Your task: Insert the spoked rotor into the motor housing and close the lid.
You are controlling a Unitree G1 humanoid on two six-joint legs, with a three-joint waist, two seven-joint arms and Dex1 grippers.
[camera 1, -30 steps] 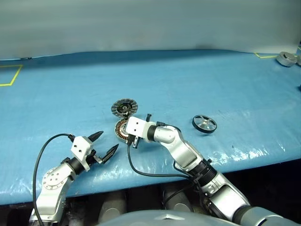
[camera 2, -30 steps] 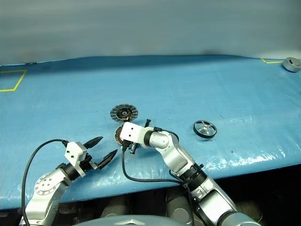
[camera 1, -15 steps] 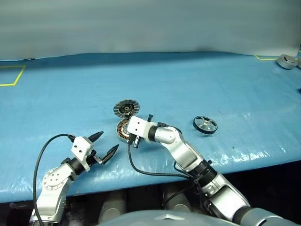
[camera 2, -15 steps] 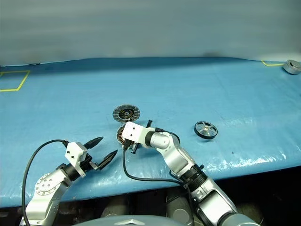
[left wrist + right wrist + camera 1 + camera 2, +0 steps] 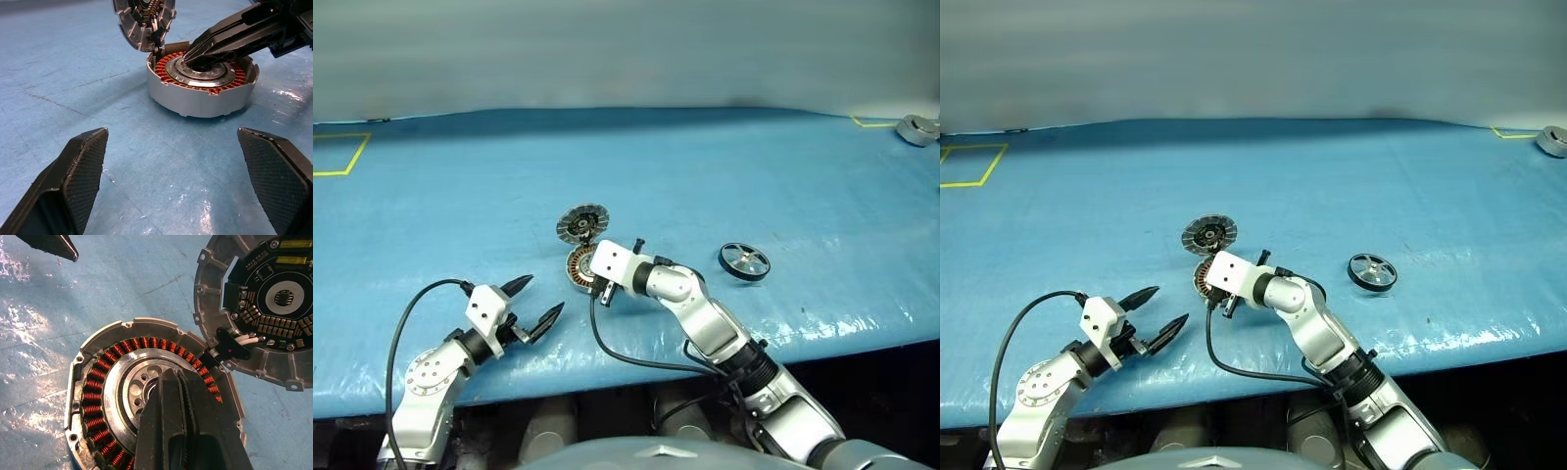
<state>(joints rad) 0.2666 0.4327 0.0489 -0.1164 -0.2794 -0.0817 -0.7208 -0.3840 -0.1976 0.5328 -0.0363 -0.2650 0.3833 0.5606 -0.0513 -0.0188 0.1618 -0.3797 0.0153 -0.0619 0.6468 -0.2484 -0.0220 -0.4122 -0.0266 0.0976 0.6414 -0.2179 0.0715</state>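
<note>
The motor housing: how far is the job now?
Done: the lid stands open. In hand: the shut right gripper has its tips on the centre of the motor housing, holding nothing. Left: the spoked rotor lies apart on the table; insert it, close the lid.

Spoked rotor (image 5: 743, 261) right of motor housing (image 5: 579, 267), well apart.

motor housing (image 5: 146, 401): you can see its hub, partly covered by the right gripper (image 5: 168, 382)
lid (image 5: 264, 308): cut off at the frame edge
</note>
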